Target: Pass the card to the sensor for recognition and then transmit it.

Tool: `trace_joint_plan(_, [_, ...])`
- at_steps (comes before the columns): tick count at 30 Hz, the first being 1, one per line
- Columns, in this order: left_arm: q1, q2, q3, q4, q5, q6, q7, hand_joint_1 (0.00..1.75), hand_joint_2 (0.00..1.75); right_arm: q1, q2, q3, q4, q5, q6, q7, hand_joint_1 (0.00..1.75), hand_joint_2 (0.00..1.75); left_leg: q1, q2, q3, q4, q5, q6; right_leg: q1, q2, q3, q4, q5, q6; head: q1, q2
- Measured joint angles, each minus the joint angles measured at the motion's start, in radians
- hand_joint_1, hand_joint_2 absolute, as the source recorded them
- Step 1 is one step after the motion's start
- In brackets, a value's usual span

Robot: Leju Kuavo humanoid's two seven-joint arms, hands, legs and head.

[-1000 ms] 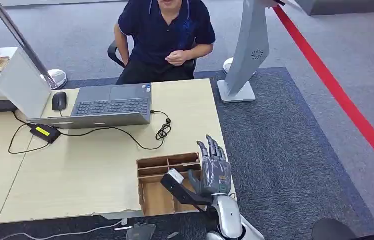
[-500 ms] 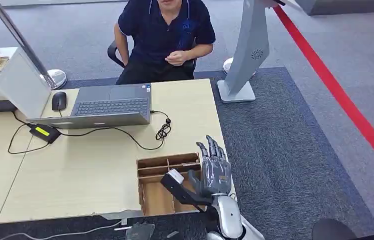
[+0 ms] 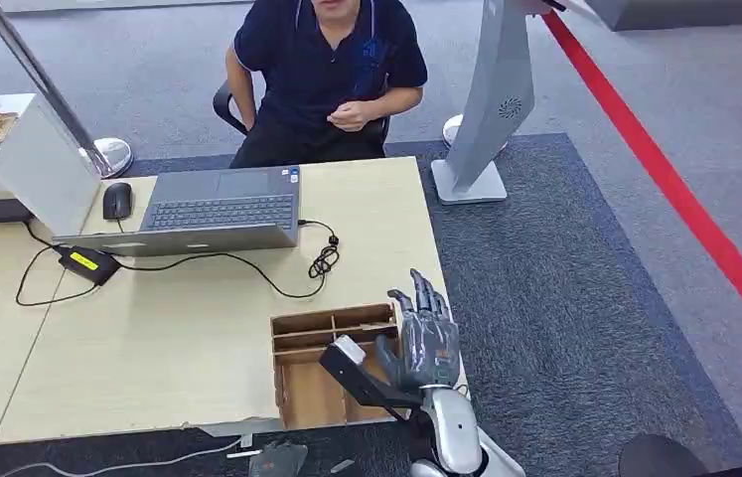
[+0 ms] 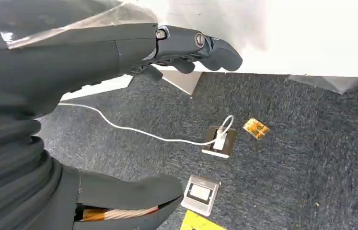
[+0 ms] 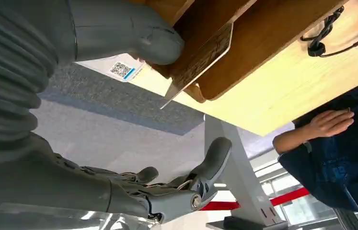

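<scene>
The head view shows our right hand (image 3: 426, 343) raised over the near right corner of the table (image 3: 178, 338), above a wooden tray (image 3: 332, 373) with several compartments. From the right wrist view we see the card (image 5: 198, 60) standing on edge in one of those compartments, leaning against a divider; our thumb (image 5: 133, 40) is pressed near its lower end while our fingers (image 5: 186, 189) are spread well apart from it. We are holding nothing yet, and the hand is wide. Our left hand (image 4: 119, 52) hangs beside the table over the carpet, fingers loosely apart and holding nothing. We judge that the step in hand is picking the card out of the tray. The risk from here is that the thin card slips or tips flat into the compartment if our thumb pushes it before the fingers close behind it, and the tray walls leave little room for them to get in. A loose pinch could also let it twist on the way to the sensor (image 3: 88, 263). The card's long axis runs along the compartment, tilted rather than upright, with its flat face towards our thumb and its upper edge free above the tray wall.
</scene>
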Motion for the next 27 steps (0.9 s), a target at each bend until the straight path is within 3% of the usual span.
trace_joint_plan(12, [0.004, 0.0, 0.0, 0.0, -0.005, -0.005, 0.0, 0.0, 1.75, 0.002, 0.0, 0.0, 0.0, -0.011, -0.001, 0.0, 0.56, 1.75, 0.0, 0.0, 0.0, 0.0, 0.0, 0.0, 0.0, 0.0, 0.0, 0.0, 0.0, 0.0, 0.0, 0.0])
trace_joint_plan(27, [0.009, 0.001, 0.0, 0.0, -0.016, -0.015, 0.006, 0.0, 1.75, 0.002, 0.012, 0.004, 0.044, -0.048, -0.028, -0.013, 0.47, 1.75, 0.0, 0.0, 0.0, 0.0, 0.0, 0.0, 0.0, 0.0, 0.0, 0.0, 0.0, 0.0, 0.0, 0.0])
